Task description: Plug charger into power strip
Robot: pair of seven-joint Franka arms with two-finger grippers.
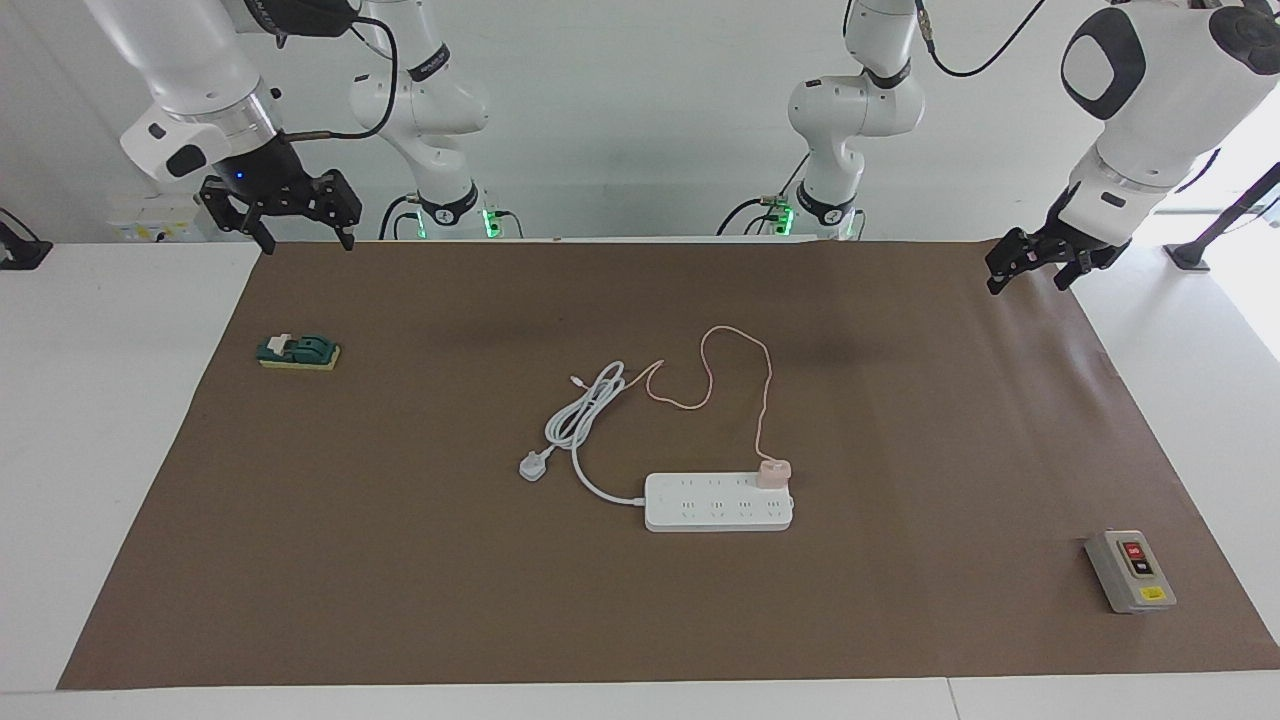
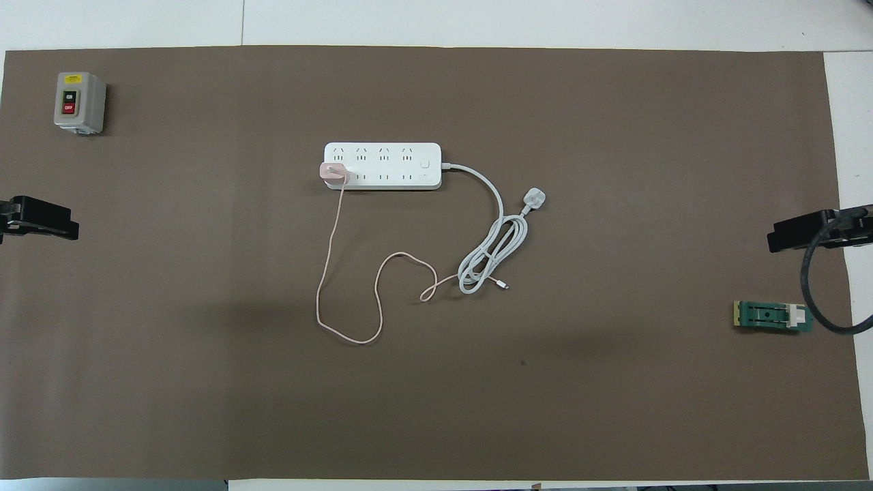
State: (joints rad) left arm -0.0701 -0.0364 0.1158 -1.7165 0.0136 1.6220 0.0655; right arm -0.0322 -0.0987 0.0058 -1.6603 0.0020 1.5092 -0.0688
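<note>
The charger (image 1: pixel 773 472) sits in the power strip (image 1: pixel 718 503) mid-bench, at the end toward the left arm; its prongs are hidden. Overhead, both grippers are cut off at the edges. The facing view shows the left gripper (image 1: pixel 1030 268) and right gripper (image 1: pixel 307 240) raised over the middle of the bench's 2 side edges, fingers spread, empty.

I saw a white tabletop (image 1: pixel 120 450) under a brown mat (image 1: pixel 400 560), with a plain white wall (image 1: pixel 640 120) at the robots' end.
</note>
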